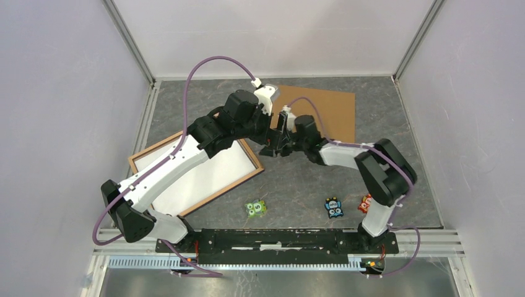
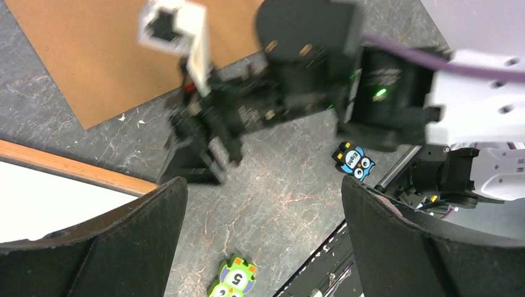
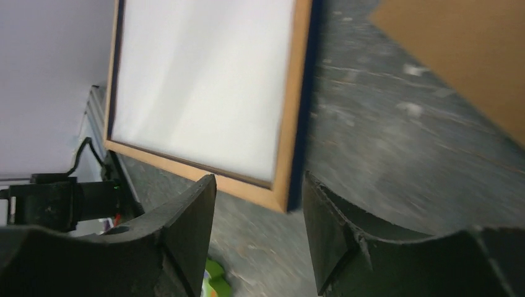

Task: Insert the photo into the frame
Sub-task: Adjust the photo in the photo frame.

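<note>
Table (image 1: pixel 297 185) carries everything I am working with, seen from overhead. The frame (image 1: pixel 223 190) lies flat toward 9 o'clock, its light wood back facing up, one corner pointing toward the middle. It is the only container here, and inside its rails sits the photo (image 1: pixel 210 176), plain white back up, filling the opening as far as I can see. The right wrist view shows that white sheet (image 3: pixel 198 80) running right up to the wooden rail (image 3: pixel 291 111) with no gap visible. So I judge the task essentially done. Whether every edge is fully seated I cannot tell, since the left arm covers the far part of the frame.

The brown cardboard (image 1: pixel 328 114) lies flat toward 1 o'clock, apart from the frame and untouched.

My left gripper (image 2: pixel 263 204) hangs above the table centre, fingers spread wide, nothing between them. My right gripper (image 3: pixel 260 185) hovers just beside the frame's near corner, fingers parted and holding nothing.

Three little owl toys lie loose along the near side: green (image 1: pixel 255 208) at 6 o'clock, blue (image 1: pixel 334 207) and orange (image 1: pixel 365 203) around 4 o'clock.
</note>
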Controlling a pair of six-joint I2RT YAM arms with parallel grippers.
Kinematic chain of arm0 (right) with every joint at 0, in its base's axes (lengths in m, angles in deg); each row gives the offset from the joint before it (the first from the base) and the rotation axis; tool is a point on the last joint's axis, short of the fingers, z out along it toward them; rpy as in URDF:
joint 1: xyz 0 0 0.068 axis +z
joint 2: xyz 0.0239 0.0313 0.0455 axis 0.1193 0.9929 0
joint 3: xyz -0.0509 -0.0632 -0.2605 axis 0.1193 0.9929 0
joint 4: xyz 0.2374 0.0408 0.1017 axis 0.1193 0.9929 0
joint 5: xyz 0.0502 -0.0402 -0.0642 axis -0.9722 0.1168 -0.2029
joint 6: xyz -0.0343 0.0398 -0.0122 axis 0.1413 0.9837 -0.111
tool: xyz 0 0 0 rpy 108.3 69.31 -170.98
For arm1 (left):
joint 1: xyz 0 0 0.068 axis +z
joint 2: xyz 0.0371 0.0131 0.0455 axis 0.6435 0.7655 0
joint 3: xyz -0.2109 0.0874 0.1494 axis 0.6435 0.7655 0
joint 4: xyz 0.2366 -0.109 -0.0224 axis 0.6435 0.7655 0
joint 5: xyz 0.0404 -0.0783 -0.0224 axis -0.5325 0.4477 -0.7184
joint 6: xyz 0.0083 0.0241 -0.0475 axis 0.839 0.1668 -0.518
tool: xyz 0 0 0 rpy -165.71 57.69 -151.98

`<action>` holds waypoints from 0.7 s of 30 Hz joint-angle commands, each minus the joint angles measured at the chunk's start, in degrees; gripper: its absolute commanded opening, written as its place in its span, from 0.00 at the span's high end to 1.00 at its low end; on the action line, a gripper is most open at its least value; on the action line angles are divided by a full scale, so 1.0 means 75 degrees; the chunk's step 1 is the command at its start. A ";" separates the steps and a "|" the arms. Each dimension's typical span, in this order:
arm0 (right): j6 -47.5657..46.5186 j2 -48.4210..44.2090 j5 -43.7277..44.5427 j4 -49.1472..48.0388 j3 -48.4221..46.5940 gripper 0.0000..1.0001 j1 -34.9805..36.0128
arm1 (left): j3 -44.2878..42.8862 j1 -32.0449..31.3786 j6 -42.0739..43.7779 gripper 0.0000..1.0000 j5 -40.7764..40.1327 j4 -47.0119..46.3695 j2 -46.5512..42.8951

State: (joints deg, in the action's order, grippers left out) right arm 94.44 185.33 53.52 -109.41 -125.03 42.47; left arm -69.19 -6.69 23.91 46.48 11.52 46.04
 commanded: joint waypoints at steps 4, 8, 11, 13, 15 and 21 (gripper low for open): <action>-0.2688 -0.2087 0.1743 0.2448 0.1042 0.29 -0.1623 | 0.0257 -0.0037 0.0320 0.00 -0.0220 -0.0589 -0.0321; -0.3540 -0.2910 0.4666 0.3678 0.1167 0.15 -0.1692 | 0.0461 -0.0037 0.0248 0.00 -0.0507 -0.0776 -0.0317; -0.3753 -0.3258 0.5958 0.3748 0.1353 0.04 -0.1774 | 0.0682 -0.0037 0.0290 0.00 -0.1014 -0.0957 -0.0216; -0.3817 -0.3248 0.6395 0.3688 0.1342 0.02 -0.1904 | 0.0761 -0.0037 0.0365 0.00 -0.1336 -0.0997 -0.0073; -0.3803 -0.3054 0.6578 0.3665 0.1195 0.02 -0.2140 | 0.0847 -0.0040 0.0452 0.00 -0.1565 -0.1071 0.0167; -0.3581 -0.2250 0.5504 0.3507 0.0675 0.02 -0.3353 | 0.0600 -0.0021 0.0637 0.00 -0.2033 -0.0911 0.1343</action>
State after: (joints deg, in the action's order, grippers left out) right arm 67.64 165.75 96.75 -82.13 -116.70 22.51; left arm -63.16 -6.69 25.35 35.37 5.66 50.36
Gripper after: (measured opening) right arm 0.979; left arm 0.996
